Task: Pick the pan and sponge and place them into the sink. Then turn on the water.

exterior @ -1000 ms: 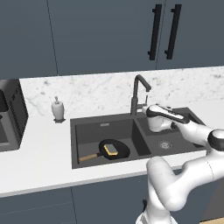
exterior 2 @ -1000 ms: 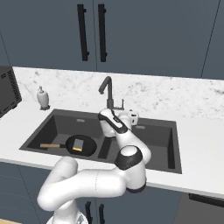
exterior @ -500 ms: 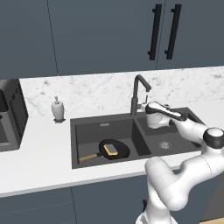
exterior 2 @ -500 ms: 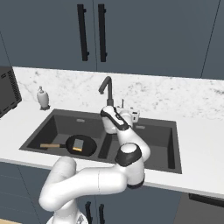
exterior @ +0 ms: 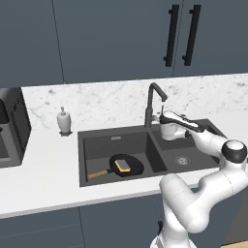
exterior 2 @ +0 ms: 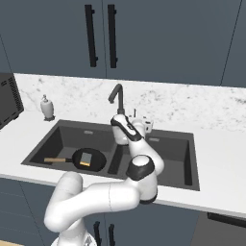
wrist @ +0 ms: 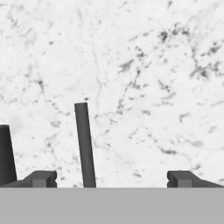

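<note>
Running across the left base view, a white marble counter [exterior: 43,160] and matching backsplash sit under dark blue cabinets [exterior: 111,38] with black bar handles; a white soap dispenser [exterior: 63,120] stands on the counter left of the sink [exterior: 87,160], and a dark appliance [exterior: 12,128] sits at the far left; the sink's left basin holds the pan [exterior: 125,165], wooden handle pointing left, with the sponge [exterior: 124,165] lying inside it; the faucet [exterior: 151,101] rises behind the divider, and the gripper [exterior: 157,117] hangs just right of its post, over the far edge of the right basin, whose round drain [exterior: 182,160] shows bare; turning to the right base view, the same counter, pan [exterior 2: 89,158] and sponge [exterior 2: 86,159] lie in the left basin, the faucet [exterior 2: 116,96] behind them, and the gripper [exterior 2: 143,123] reaches to the sink's far rim near the faucet base; through the hand view, marble fills the background, a thin dark rod [wrist: 85,144] stands between the widely parted fingertips [wrist: 41,178], touching neither, and the jaws grip nothing.
</note>
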